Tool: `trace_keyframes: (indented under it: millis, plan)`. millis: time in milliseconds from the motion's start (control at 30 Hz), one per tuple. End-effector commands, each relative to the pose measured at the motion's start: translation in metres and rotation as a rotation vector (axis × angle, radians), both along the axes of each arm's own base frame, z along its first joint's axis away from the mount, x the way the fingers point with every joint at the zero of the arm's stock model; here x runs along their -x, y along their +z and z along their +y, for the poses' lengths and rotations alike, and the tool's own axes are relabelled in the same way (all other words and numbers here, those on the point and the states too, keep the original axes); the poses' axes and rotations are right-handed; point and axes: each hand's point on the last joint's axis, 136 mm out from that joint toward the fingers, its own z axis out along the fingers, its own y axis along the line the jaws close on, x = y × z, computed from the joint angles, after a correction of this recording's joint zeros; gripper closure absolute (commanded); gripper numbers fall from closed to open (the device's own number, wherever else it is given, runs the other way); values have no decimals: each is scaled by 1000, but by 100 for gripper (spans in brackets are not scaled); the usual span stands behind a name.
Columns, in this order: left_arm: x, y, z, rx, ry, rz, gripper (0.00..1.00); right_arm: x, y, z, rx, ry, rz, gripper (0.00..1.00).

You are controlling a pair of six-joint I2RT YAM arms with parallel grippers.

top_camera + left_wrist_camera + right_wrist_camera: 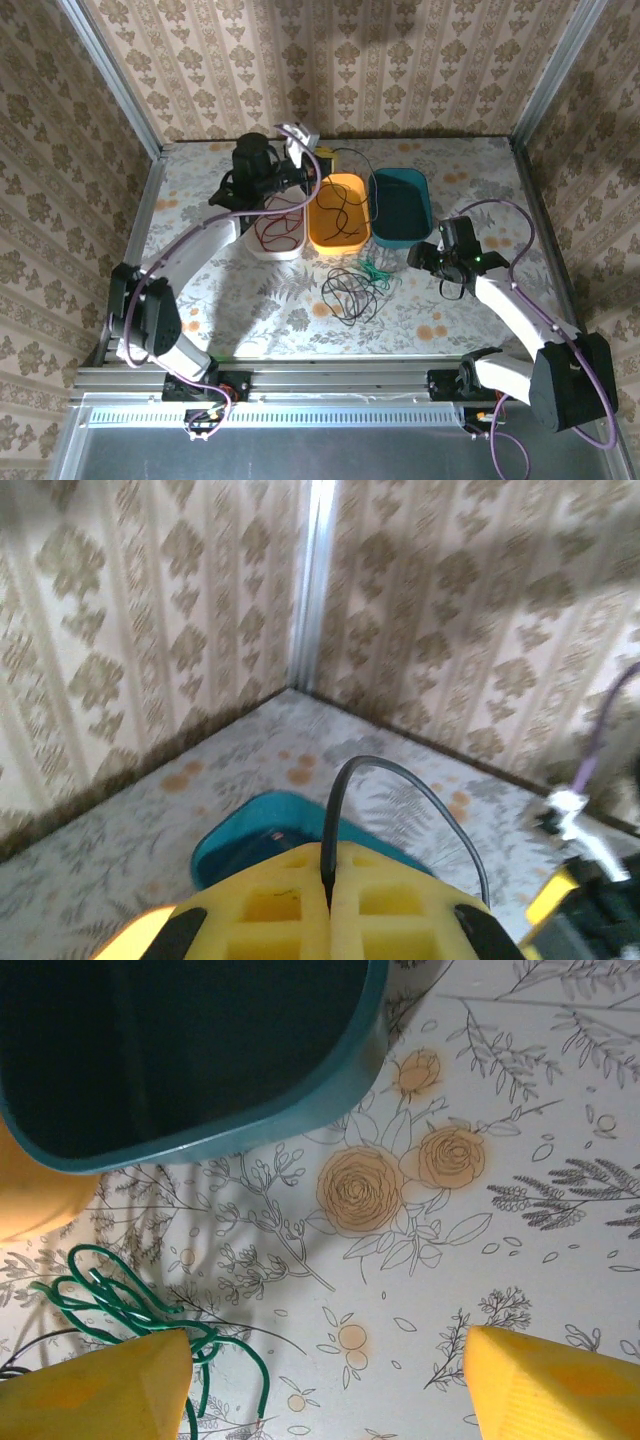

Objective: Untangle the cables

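From above, my left pincer [320, 150] hangs far over the orange bin [338, 240]. My right pincer [422, 256] sits by the teal bin [400, 235], with loose black cables [348, 292] on the table to its left.

On my left wrist, the jaws are pinched tight on a black cable [400, 780].

On my right wrist, the jaws gape empty, and a green cable [120, 1305] lies just beside one finger [100, 1390].

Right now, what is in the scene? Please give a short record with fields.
bins: white bin, orange bin, teal bin, side by side
red cable: inside white bin
left end effector: shut on held black cable
right end effector: open, beside green cable on table
loose black cable: on table, near orange bin
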Motion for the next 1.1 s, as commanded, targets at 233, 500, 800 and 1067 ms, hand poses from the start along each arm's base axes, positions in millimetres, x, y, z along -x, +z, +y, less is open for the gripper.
trace_keyframes:
  millis: [233, 500, 800, 1067]
  plan:
    - [-67, -75, 16, -102, 194, 134, 100, 9, -3, -13, 37, -47, -2, 27]
    - [-77, -128, 8, -132, 192, 267, 100, 4, 1, -13, 43, -40, -13, 26]
    - [-77, -171, -4, -242, 184, 329, 100, 5, 0, -12, 39, -38, -9, 27]
    - [-90, -209, 20, -432, 398, 382, 100, 7, -1, -13, 42, -38, -7, 27]
